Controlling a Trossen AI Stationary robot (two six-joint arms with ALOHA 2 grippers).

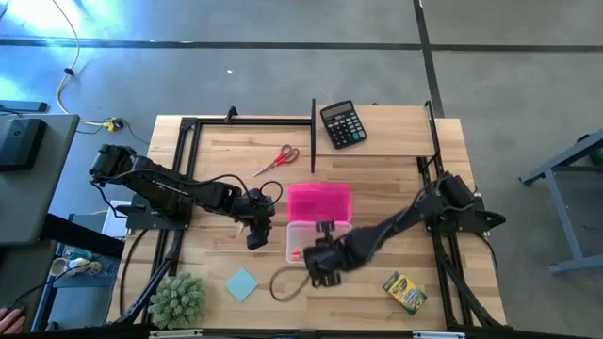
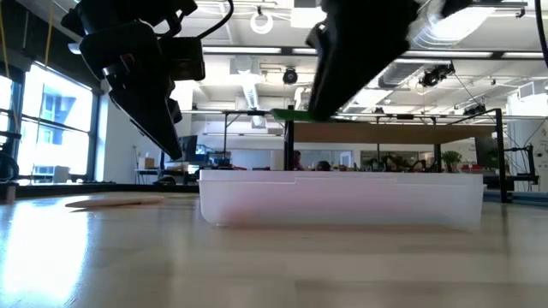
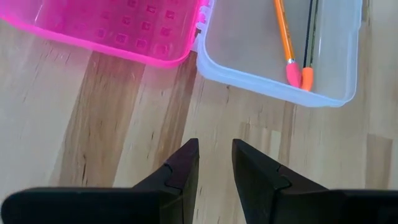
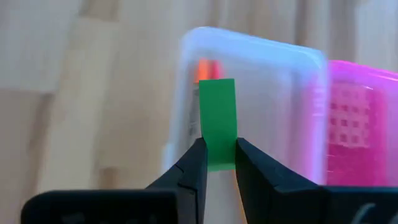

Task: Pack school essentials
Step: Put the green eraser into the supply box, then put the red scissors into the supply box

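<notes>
A clear pencil box (image 1: 303, 235) lies open on the table, its pink lid (image 1: 320, 201) flat on the far side. An orange pencil (image 3: 283, 31) and a dark one (image 3: 309, 34) lie inside. My right gripper (image 4: 217, 163) hovers over the box's near left part, shut on a green eraser (image 4: 217, 121). My left gripper (image 3: 215, 158) is open, pointing down at bare wood left of the box. Red-handled scissors (image 1: 277, 160), a crayon box (image 1: 405, 292) and a blue notepad (image 1: 242, 284) lie on the table. My right gripper pinches the green eraser by its lower end (image 4: 217, 160) between the two fingers. The rest of the eraser stands out past the fingertips. It is lifted clear, above the clear box's rim (image 2: 287, 112).
A black calculator (image 1: 342, 124) sits at the far edge and a fuzzy green plant (image 1: 177, 299) at the near left corner. A black cable loop (image 1: 283, 284) hangs from my right wrist near the box's near side. Bare wood shows right of the box.
</notes>
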